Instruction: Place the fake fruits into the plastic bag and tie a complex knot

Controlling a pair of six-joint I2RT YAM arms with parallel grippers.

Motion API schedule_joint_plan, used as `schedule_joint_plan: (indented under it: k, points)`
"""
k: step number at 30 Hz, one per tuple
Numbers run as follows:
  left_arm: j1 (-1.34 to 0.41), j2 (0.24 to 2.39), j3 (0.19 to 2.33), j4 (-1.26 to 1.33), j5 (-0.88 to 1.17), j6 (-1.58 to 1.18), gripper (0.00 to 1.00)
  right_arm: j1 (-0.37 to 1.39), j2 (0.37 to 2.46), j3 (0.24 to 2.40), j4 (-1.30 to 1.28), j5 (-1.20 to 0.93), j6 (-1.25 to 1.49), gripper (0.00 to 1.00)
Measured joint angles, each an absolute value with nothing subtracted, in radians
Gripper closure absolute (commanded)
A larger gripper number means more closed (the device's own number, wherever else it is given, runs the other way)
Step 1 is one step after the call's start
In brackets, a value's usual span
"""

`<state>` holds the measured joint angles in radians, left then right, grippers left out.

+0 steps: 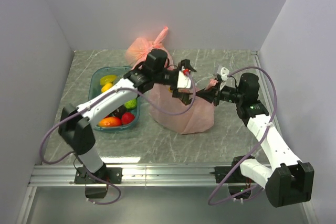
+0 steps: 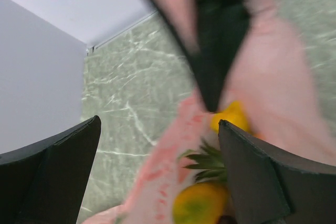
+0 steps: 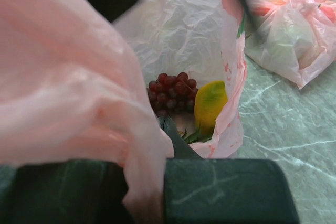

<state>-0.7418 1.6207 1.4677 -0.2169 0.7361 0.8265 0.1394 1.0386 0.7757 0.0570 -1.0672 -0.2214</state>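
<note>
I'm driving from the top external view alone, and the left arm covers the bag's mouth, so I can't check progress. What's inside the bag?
Observer: The right wrist view looks into the plastic bag: purple grapes and a yellow-green mango lie at the bottom.
Operator: Any other fruit in there?
Observer: Yes, the left wrist view shows green pineapple leaves next to the mango.
Operator: Is the left gripper carrying something?
Observer: No, the left gripper is open above the bag's mouth and holds nothing.
</note>
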Motion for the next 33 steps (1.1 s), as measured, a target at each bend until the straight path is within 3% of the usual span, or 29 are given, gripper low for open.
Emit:
schedule_joint_plan:
  k: [3,5,6,11,12,14,15,25,33]
  points:
    - [-0.71,1.721,1.571,-0.261,0.749,0.865,0.02,0.139,1.03,0.772,0.042,-1.066,-0.239,1.0]
    - [-0.691,1.775,1.623,-0.327,0.765,0.905,0.12,0.139,1.023,0.77,0.031,-1.066,-0.252,1.0]
    - [-0.683,1.8,1.651,-0.359,0.768,0.925,0.23,0.139,1.019,0.769,0.028,-1.066,-0.258,1.0]
    - [-0.676,1.935,1.828,-0.572,0.78,1.027,0.42,0.139,1.013,0.768,0.017,-1.066,-0.279,1.0]
    - [-0.677,1.959,1.862,-0.611,0.782,1.041,0.62,0.139,1.013,0.768,0.014,-1.065,-0.282,1.0]
    - [-0.678,1.988,1.902,-0.682,0.787,1.073,0.83,0.137,1.013,0.768,0.011,-1.063,-0.282,1.0]
    - [-0.678,1.996,1.919,-0.723,0.793,1.09,0.99,0.135,1.013,0.768,0.011,-1.061,-0.281,1.0]
    - [-0.676,1.956,1.993,-1.087,0.921,1.207,1.0,0.13,1.021,0.765,0.077,-0.896,-0.173,1.0]
    - [-0.703,1.895,1.789,-0.965,0.916,1.077,0.99,0.14,1.021,0.759,0.115,-0.812,-0.065,1.0]
